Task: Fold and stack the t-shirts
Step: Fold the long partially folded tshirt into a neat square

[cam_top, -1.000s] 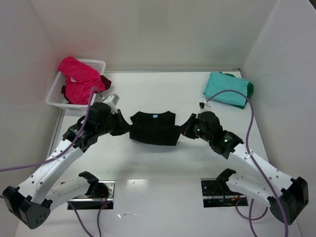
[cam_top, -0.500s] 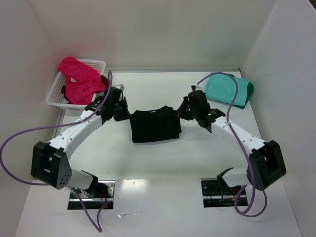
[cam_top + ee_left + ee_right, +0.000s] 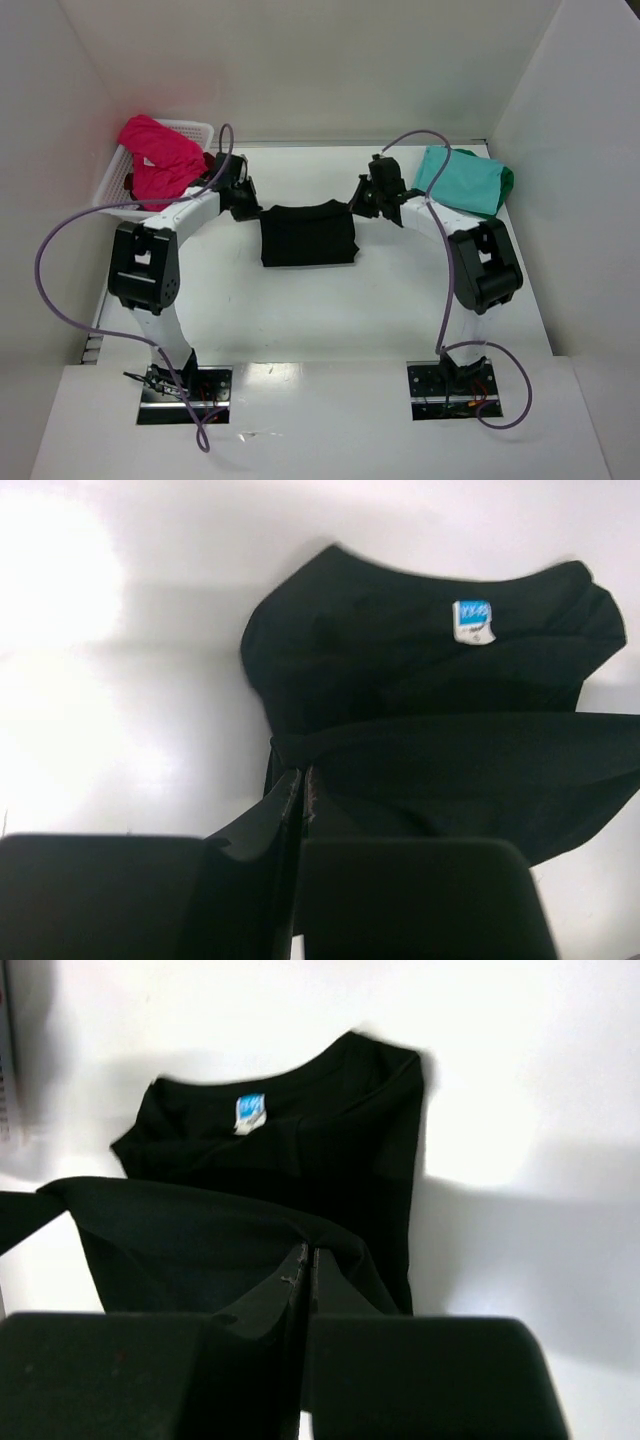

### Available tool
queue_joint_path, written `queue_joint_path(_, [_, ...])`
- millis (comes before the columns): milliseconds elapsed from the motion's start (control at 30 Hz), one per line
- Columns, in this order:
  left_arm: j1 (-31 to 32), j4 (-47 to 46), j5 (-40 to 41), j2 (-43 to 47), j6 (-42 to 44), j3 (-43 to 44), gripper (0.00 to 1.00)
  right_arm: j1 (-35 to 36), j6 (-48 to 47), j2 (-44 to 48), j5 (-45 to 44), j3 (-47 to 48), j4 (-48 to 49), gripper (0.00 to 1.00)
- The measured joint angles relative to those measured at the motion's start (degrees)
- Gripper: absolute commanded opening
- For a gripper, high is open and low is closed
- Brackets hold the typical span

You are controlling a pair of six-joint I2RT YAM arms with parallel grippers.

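Pinching one edge of the black t-shirt in the middle of the table, left gripper at the left end and right gripper at the right, both clenched on cloth. Holding this edge taut above the collar half with the blue label, probably to lay a clean half-fold. Lying apart: teal t-shirt far right, perhaps starting the stack; magenta-pink t-shirt waiting in the white basket far left.

The black t-shirt is seen lying on the white table, its light-blue neck label exposed. A raised fold of its cloth is apparently pinched between the closed fingers of the right gripper, though the contact is lost in darkness.
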State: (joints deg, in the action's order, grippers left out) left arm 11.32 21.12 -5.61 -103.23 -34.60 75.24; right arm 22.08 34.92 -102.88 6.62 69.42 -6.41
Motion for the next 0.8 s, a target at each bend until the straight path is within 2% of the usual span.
queue_joint_path(200, [0.0, -0.8, -0.9, -5.2, 0.4, 7.6, 0.0, -2.4, -1.8, -3.5, 1.2, 6.7, 0.0, 0.0])
queue_joint_path(600, [-2.3, -2.3, -1.0, -5.6, 1.5, 8.7, 0.0, -2.5, -4.3, -5.6, 3.4, 10.9, -0.1, 0.0])
queue_joint_path(800, [-3.6, -2.1, -1.3, -9.4, 1.7, 13.9, 0.0, -2.5, -5.4, -10.1, 3.8, 19.9, -0.4, 0.0])
